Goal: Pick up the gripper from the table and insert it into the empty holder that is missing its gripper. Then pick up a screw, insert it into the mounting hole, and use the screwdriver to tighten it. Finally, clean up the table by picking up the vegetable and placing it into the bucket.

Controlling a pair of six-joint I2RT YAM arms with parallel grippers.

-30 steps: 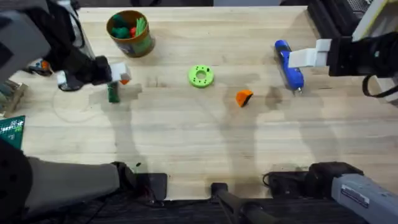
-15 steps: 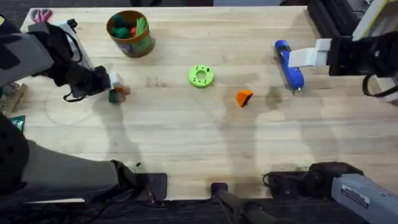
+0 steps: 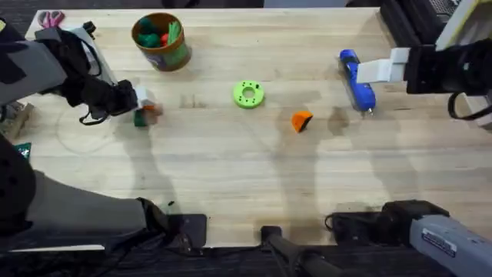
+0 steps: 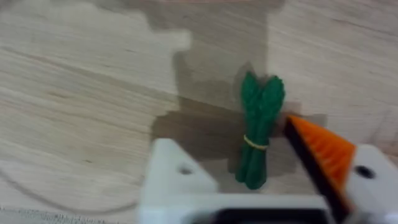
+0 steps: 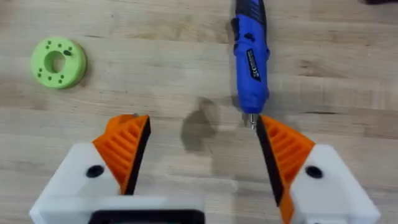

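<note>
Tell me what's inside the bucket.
The bucket holds green and red toy food, seen through its open top. Anything lower down is covered by those pieces and the wall.

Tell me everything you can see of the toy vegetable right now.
The vegetable is a dark green, knobbly bundle like asparagus, tied near its middle by a thin yellowish band. It looks like plastic. It lies flat on the wooden table near its left side, between the left gripper's open fingers, one orange-tipped, the other a plain white holder. Contact with them is unclear.

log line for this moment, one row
left gripper: open, straddling vegetable | right gripper: open, near screwdriver | loose gripper: on table
</note>
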